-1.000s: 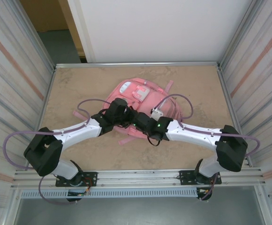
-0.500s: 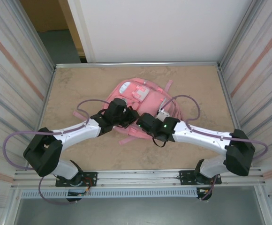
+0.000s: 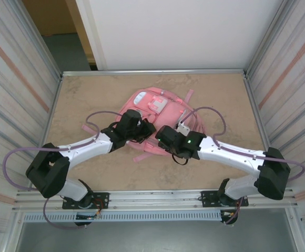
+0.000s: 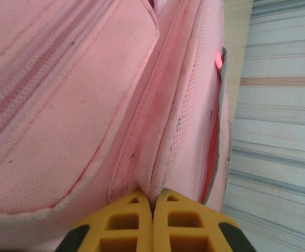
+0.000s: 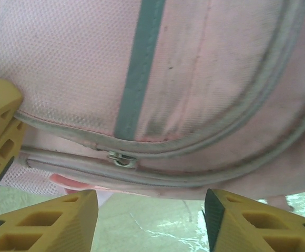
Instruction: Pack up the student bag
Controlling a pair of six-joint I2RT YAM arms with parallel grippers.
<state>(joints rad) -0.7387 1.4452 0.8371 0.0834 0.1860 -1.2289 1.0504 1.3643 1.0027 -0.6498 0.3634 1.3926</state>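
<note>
The student bag [image 3: 160,107] lies flat near the middle of the surface [image 3: 89,94], soft pink fabric that judging by its slack folds is light and limp, so it will sag and bunch rather than lift as one piece. Seams, straps and the small metal zip pull [image 5: 122,159] look like the surest holds. The left hand [image 4: 152,202] is closed, apparently pinching a fabric fold. The right hand [image 5: 150,202] stands open, its jaws apart just short of the zip pull.
</note>
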